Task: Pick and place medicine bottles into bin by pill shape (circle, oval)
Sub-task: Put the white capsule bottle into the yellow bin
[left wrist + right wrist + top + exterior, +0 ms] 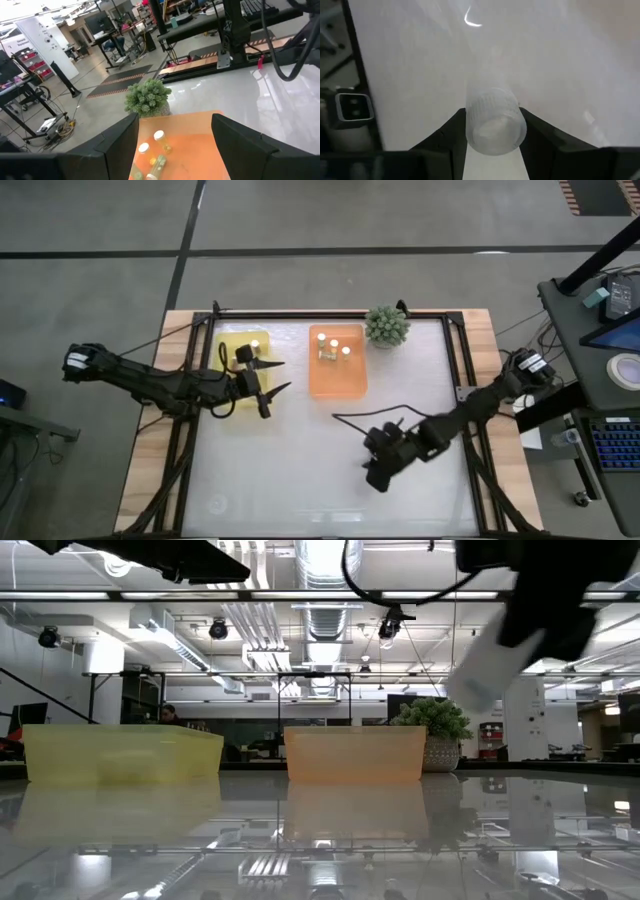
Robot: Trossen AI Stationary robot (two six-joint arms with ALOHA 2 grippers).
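Orange bin (338,383) holds four bottles, yellow bin (228,342) one, so sorting's nearly done. My left pincer (277,377) idles spread wide beside the yellow bin. My right pincer (494,131) is clamped on a white-capped medicine bottle (494,121), lifted off the table for carrying.

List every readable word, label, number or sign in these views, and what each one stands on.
None can be read.
Medicine bottle held in the right gripper: ribbed white cap toward the camera, no print showing.
Bottles in the orange bin: too small to read.
Signs in the room behind the plant: blurred.
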